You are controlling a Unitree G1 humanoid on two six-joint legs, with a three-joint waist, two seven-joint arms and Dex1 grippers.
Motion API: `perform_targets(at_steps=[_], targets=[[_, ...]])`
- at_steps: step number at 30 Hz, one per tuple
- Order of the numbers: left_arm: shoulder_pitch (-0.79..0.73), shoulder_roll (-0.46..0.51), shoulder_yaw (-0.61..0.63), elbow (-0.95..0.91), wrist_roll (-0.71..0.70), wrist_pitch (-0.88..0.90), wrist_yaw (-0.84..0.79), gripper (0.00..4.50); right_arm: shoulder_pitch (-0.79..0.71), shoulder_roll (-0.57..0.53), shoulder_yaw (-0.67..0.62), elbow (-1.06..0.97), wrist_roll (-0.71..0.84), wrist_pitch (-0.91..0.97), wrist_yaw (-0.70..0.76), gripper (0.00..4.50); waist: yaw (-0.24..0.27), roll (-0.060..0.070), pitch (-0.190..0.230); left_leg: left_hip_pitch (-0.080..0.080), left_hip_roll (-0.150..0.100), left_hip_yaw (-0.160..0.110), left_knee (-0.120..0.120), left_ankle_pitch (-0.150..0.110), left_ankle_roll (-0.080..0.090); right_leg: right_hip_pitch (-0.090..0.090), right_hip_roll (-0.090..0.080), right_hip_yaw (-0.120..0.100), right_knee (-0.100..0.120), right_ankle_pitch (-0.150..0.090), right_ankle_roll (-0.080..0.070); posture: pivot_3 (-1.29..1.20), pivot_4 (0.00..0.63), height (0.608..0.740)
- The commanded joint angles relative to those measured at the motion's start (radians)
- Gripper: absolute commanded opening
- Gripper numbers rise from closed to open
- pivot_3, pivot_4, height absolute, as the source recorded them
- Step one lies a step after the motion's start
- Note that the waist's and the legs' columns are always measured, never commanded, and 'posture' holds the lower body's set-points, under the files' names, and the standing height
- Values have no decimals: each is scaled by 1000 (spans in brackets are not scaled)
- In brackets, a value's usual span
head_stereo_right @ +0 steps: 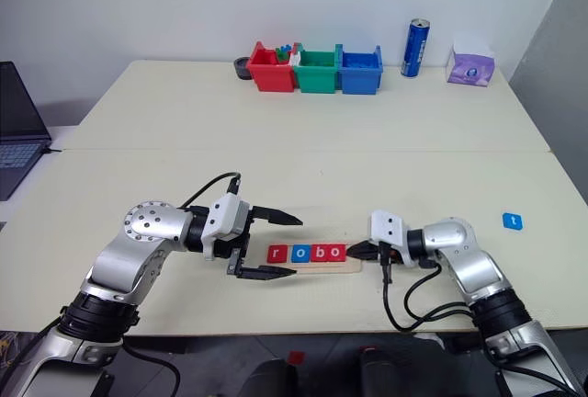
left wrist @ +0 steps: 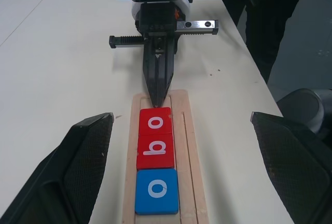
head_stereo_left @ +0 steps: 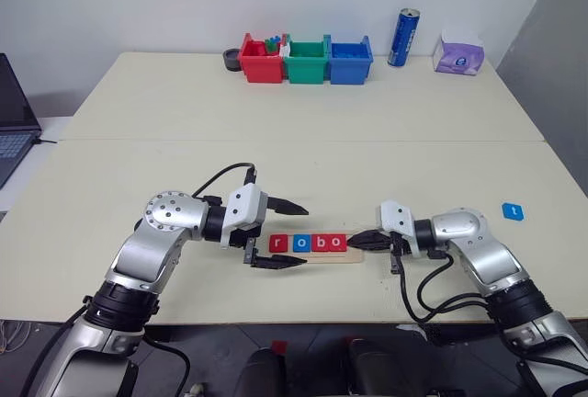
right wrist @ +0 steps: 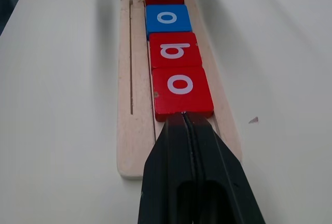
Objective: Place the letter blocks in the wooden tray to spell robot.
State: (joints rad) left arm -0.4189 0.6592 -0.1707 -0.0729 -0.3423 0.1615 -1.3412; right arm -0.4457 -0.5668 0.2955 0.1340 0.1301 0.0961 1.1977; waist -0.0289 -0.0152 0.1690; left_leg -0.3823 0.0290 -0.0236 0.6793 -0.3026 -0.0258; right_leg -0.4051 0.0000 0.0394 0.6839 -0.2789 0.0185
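Observation:
The wooden tray lies near the table's front edge. In it sit several letter blocks side by side: a red r, a blue o, a red b and a red o. A blue t block lies alone on the table far to the right. My left gripper is open, its fingers straddling the tray's left half, clear of the blocks. My right gripper is shut, empty, its tip against the outer edge of the last red o, over the tray's bare right end.
At the table's back stand red, green and blue bins, a blue can and a purple tissue pack. A laptop sits off the left side. The table's front edge runs just below the tray.

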Motion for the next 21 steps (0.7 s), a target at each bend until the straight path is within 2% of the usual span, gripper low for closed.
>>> perform_targets(at_steps=[1,21], targets=[[12,3,2,-45,-4,-12,6,4500,-19,7,-1,-11,2,-10,8,30,0,0,0,0,0,0,0,0,0,0,0,0,0,0,0,0,150,740],[10,5,4,-44,-2,-10,5,4500,-13,-10,-13,-14,4,-8,24,30,0,0,0,0,0,0,0,0,0,0,0,0,0,0,0,0,150,740]])
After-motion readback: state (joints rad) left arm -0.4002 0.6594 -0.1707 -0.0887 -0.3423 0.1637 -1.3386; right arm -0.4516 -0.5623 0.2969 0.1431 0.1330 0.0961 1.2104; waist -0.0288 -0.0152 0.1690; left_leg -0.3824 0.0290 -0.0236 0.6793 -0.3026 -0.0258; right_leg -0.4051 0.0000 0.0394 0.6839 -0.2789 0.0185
